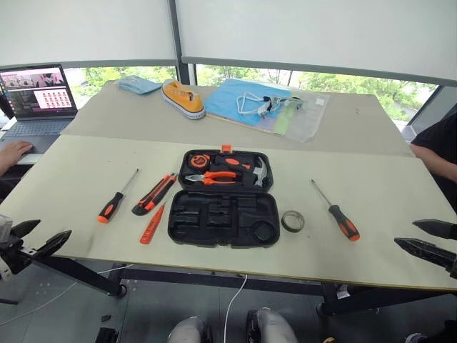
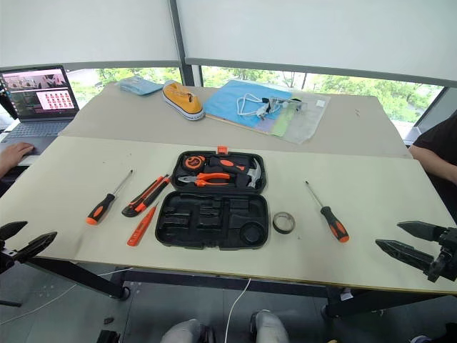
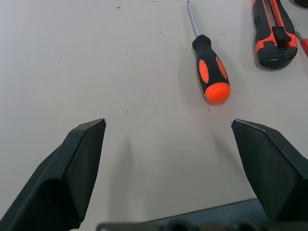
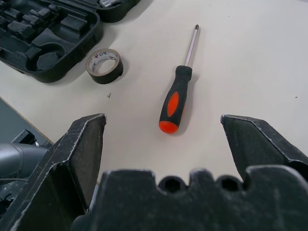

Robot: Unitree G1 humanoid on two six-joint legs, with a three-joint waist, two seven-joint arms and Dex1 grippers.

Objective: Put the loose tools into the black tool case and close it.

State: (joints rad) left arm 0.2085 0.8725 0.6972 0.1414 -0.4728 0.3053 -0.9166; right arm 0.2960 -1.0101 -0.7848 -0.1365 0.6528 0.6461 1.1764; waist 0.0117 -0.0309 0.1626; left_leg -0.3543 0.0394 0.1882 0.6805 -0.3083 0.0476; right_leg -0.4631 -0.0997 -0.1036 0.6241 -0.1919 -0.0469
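Inside, open tool case (image 1: 223,218) holds pliers (image 1: 213,177), hammer (image 1: 258,171).

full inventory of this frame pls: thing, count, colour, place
tool case: 1, black, open, table centre; pliers, hammer, tape measure in far half
screwdrivers: 2, orange-black; one left, one right of case
utility knife: 1, orange-black, left of case
tester: 1, orange, beside knife
tape roll: 1, dark, right of case
laptop: 1, grey, far left
shoe: 1, yellow, far table
blue sheet: 1, far table
person's hand: 1, by laptop
left end effector: open, empty
right end effector: open, empty
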